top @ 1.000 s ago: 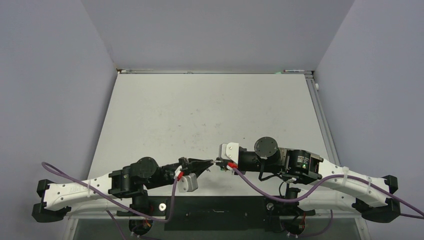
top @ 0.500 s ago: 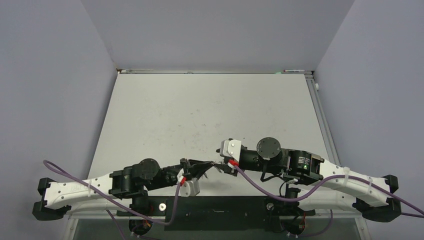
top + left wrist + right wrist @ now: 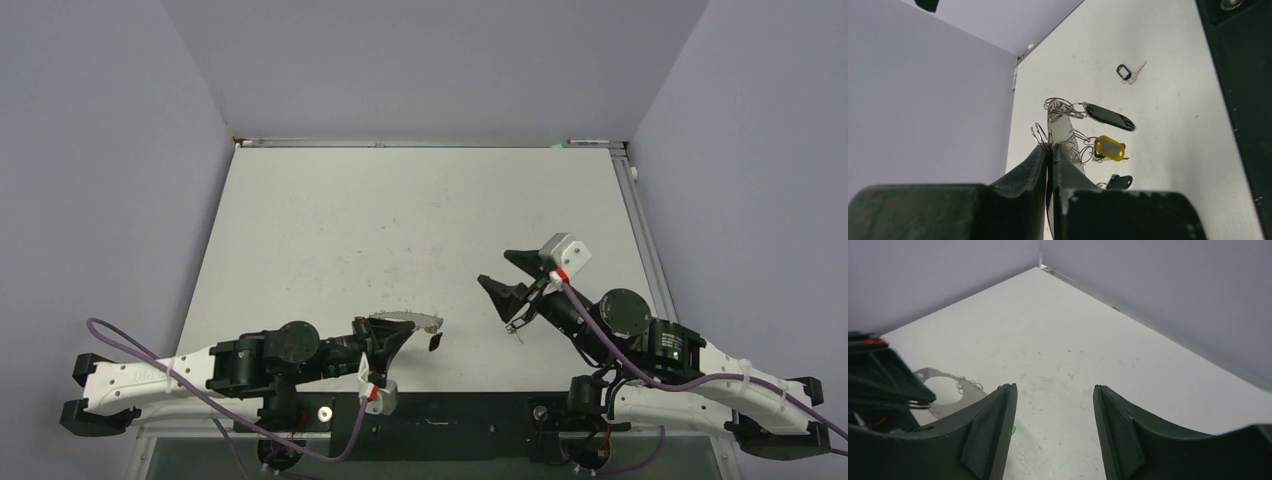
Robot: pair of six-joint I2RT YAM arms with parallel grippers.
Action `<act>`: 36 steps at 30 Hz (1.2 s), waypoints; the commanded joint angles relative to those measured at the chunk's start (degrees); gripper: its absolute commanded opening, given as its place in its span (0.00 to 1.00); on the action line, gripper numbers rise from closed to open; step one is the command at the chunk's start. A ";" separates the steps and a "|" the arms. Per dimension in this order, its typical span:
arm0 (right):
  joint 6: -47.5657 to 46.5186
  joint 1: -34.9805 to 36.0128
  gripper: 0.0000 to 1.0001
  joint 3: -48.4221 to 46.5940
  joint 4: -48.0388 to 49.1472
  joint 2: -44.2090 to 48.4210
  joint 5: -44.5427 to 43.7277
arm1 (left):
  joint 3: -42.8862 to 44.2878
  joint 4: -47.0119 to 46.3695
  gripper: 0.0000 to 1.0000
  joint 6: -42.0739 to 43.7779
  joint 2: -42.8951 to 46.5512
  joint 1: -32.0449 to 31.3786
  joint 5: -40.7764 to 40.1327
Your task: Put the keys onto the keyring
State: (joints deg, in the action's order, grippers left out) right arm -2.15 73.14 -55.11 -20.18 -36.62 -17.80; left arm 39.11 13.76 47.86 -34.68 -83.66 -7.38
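The left arm lies low and stretched along the near edge of the table (image 3: 350, 220). The left gripper (image 3: 1049, 150) has its jaws pressed together on the edge of the keyring (image 3: 1064, 131) and holds it lifted above the table, just before the arm bases. The right arm is bent upward. The right gripper (image 3: 494, 267) hangs in the air to the right of the keyring, well apart from it, with its jaws wide apart and nothing between them.

There is one keyring. In the left wrist view, three tags hang from it on small wire rings: a long black tag (image 3: 1109, 116), a yellow tag (image 3: 1109, 148) and a second black tag (image 3: 1119, 181). One loose key with a black tag (image 3: 1128, 73) lies on the table beyond the keyring, not touching it.
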 commanded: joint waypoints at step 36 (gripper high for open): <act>47.54 -36.41 0.63 3.17 -25.87 -23.58 0.04 | -16.76 -24.26 0.00 6.63 12.30 0.66 -8.04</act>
State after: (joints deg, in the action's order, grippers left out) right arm 40.36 36.82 -53.80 -44.69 -60.90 -14.94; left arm 21.61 -6.24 53.56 -23.11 -83.13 -16.91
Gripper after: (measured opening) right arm 0.662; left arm 0.018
